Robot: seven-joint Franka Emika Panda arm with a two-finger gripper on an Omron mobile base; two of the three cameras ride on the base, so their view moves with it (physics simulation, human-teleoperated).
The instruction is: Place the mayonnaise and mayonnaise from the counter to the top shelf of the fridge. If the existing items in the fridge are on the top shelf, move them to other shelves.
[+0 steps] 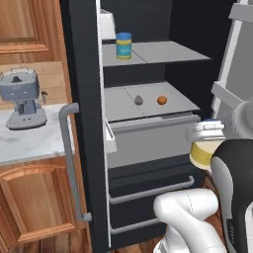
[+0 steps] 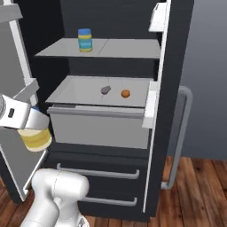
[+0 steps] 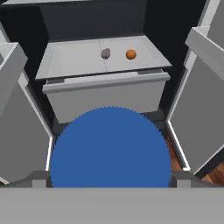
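Gripper [image 2: 31,126] clamps the cream jar [image 2: 36,138] just under its blue lid [image 3: 110,148]; rigid, smooth and likely slippery, it seems best held squarely there.

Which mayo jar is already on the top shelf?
The blue-label jar with the blue cap: it stands upright on the top shelf. The cream-yellow jar with the blue lid is in the gripper, outside the fridge.

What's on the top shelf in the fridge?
One mayonnaise jar with a blue label and blue cap stands on the top shelf. Whatever sits behind the jar is covered. The gripper holds the other jar outside.
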